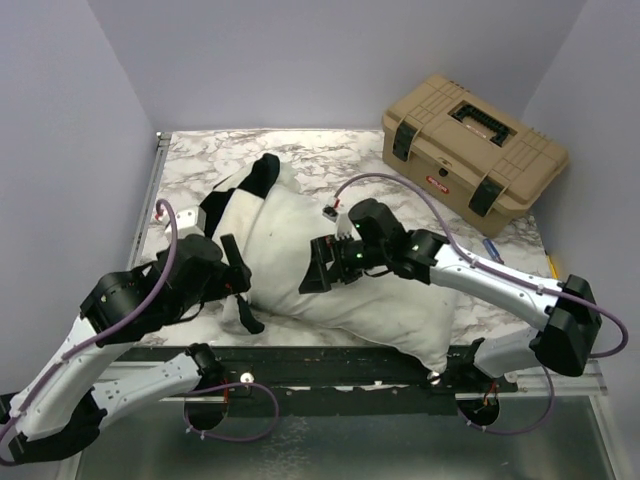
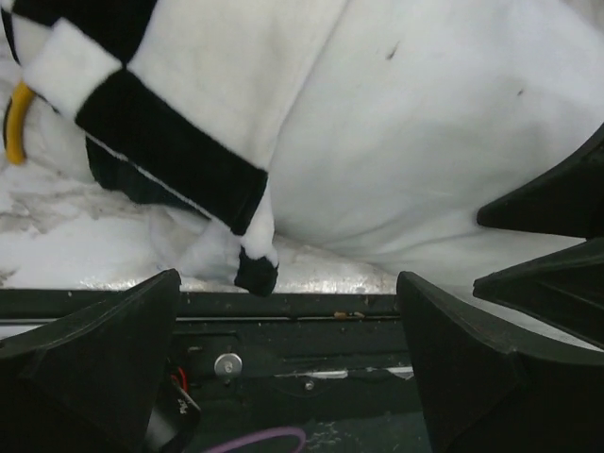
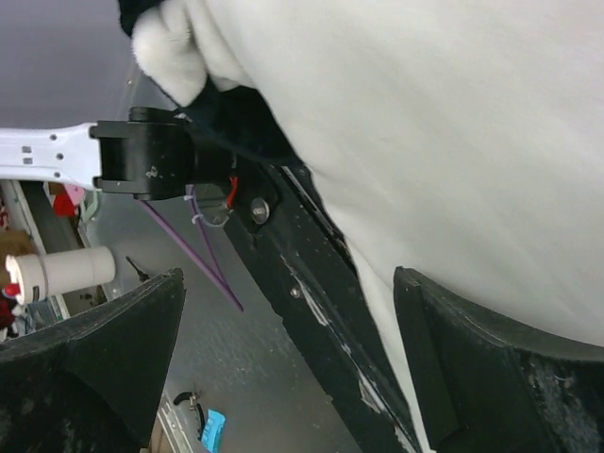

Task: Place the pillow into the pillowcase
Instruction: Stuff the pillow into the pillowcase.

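The white pillow [image 1: 385, 310] lies slantwise across the table, its near end reaching the front rail. The checked pillowcase [image 1: 258, 180] is bunched over and beside its far left end. In the left wrist view the pillowcase [image 2: 170, 142] drapes over the pillow [image 2: 434, 142], one corner hanging to the table edge. My left gripper [image 1: 242, 285] [image 2: 288, 283] stands open beside the pillow's left flank, nothing between its fingers. My right gripper [image 1: 312, 266] [image 3: 288, 278] is open over the pillow's middle, with one finger [image 3: 472, 349] close against the pillow [image 3: 453, 142].
A tan toolbox [image 1: 472, 140] stands at the back right of the marble table [image 1: 340, 155]. The black front rail [image 2: 311, 307] runs just below the pillow. The left arm [image 3: 142, 160] shows in the right wrist view. A white cup [image 3: 61, 274] stands beyond the table.
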### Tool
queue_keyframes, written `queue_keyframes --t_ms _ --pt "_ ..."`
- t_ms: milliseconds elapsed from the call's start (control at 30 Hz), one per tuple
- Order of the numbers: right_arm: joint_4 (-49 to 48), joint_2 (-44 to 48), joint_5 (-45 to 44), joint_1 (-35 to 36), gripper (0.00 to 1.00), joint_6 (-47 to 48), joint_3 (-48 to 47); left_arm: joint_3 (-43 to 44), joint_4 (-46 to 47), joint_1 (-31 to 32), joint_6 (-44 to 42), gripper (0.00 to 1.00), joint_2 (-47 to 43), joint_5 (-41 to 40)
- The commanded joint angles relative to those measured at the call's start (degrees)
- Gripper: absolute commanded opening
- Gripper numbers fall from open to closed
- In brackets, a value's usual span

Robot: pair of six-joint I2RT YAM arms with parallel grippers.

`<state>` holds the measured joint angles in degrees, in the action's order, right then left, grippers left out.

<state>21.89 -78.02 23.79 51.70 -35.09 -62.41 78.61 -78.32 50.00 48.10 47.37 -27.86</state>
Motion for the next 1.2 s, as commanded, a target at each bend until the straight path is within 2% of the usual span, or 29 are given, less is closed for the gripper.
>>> queue_keyframes --t_ms 0,133,233,267,300,367,433,467,500,633,667,733,800,867,967,1167 --pt "-3.82 -5.18 -1.67 4.61 0.96 1.49 -4.74 -13.62 2.9 0.24 12.26 0.94 -6.06 7.02" --pt "-3.4 -8.63 -8.81 8.03 0.95 4.05 -6.31 -26.8 9.37 0.22 19.14 0.8 -14.4 6.29" --pt "-3.62 -10.76 -15.48 10.33 0.95 5.82 -6.48 -36.15 17.17 0.19 20.56 0.65 -20.48 5.74" --pt "-4.06 -11.61 -18.65 11.18 0.95 6.39 -6.49 -38.79 20.29 0.23 20.5 0.56 -22.47 5.71" --pt "-4.28 -12.61 -20.18 11.94 0.95 7.06 -6.64 -40.88 23.72 0.2 20.26 0.4 -23.98 5.94" --pt "-4.33 -15.94 -26.14 12.81 0.95 8.14 -7.32 -43.09 28.51 0.23 19.94 0.16 -25.86 7.08" --pt "-4.04 -19.21 -30.96 12.9 0.91 7.01 -8.3 -42.98 30.88 0.24 18.1 0.02 -25.59 9.35" --pt "-4.53 -20.73 -32.34 12.8 0.87 6.4 -8.71 -42.31 31.12 0.21 17.32 0.0 -24.94 10.56" --pt "-5.59 -22.18 -32.53 12.62 0.79 6.38 -9.41 -41.6 31.17 0.19 16.77 0.0 -24.06 12.17" --pt "-9.85 -28.58 -25.6 11.63 0.14 6.32 -15.26 -39.74 32.05 0.2 15.91 0.0 -22.68 18.18" --pt "-10.46 -30.13 -22.59 11.03 0.03 5.69 -16.89 -39.42 32.12 0.19 16.01 0.0 -22.61 18.81" --pt "-14.48 -30.88 -15.68 8.96 0.0 3.23 -17.32 -38.52 32.15 0.21 16.08 0.0 -22.89 19.41" --pt "-24.49 -28.88 -9.23 6.11 0.0 -1.18 -14.47 -37.88 32.03 0.19 16.22 0.0 -23.33 19.69" --pt "-30.57 -26.59 -3.63 3.13 0.0 -5.57 -12.58 -37.89 32.4 0.22 17.33 0.0 -23.63 20.57" --pt "-33.83 -24.25 1.43 -0.45 0.0 -9.15 -13.26 -38.8 34.66 0.19 17.74 0.0 -22.66 24.07" --pt "-37.26 -21.8 5.48 -3.14 0.0 -13.5 -16.07 -38.98 42.92 0.19 13.22 0.0 -15.97 31.62"
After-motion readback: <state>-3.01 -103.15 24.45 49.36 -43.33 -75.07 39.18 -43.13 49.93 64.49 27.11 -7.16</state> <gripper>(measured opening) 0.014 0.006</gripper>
